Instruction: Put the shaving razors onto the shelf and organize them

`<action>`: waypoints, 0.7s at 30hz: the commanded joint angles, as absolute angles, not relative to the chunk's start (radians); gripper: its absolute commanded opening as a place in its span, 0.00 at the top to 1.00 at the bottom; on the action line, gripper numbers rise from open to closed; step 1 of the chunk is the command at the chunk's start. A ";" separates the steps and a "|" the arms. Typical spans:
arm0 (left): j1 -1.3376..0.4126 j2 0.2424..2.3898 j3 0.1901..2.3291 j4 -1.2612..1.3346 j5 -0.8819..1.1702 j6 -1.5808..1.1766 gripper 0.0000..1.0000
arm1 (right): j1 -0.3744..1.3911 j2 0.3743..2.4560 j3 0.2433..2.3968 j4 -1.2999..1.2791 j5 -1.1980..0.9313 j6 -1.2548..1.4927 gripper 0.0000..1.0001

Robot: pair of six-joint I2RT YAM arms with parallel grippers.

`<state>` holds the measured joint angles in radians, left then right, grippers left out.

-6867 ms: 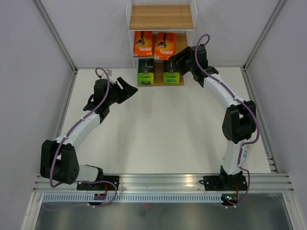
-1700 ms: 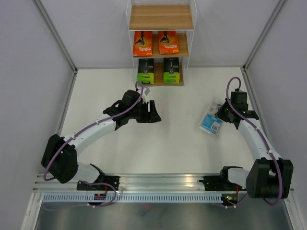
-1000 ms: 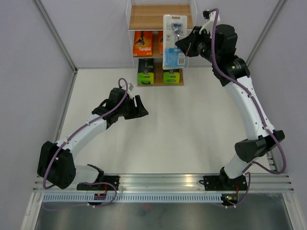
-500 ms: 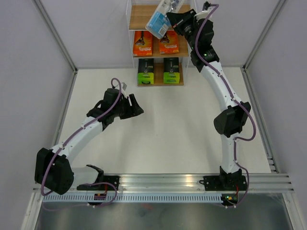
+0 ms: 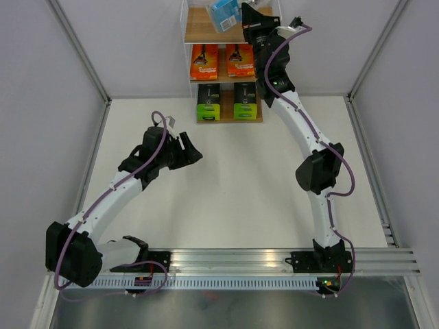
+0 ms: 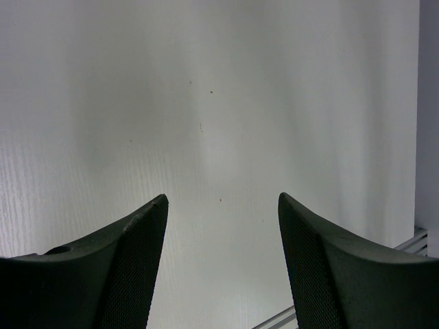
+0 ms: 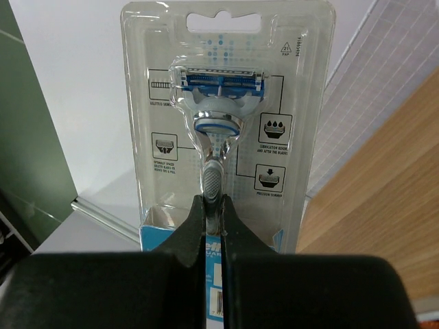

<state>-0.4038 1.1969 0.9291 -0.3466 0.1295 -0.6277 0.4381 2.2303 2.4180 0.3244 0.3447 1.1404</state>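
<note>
On the left, the left arm is bent low over the counter [image 5: 260, 185], its left hand [image 6: 221, 199] released, fingers spread with nothing between them, well apart from the shelf [image 5: 199, 31]. In the middle, the shelf already carries two orange packs [image 5: 204, 62] on its middle tier and two green-and-black packs [image 5: 208, 103] on the bottom one, each pair side by side. To the right, the right arm is stretched up and far forward, and its right hand [image 5: 248, 19] is clenched on the middle of the light blue razor pack [image 7: 226, 123], which sits tilted in the air over the bare top board. This looks like the last placement. The next move likely calls for lowering the pack onto that board, squaring it up, and only then letting go, since a tilted release could let it slide off.
</note>
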 commanded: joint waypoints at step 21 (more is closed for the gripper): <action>-0.382 1.129 0.930 -0.377 0.061 -0.653 0.28 | 0.537 2.287 2.540 0.201 0.709 1.065 0.99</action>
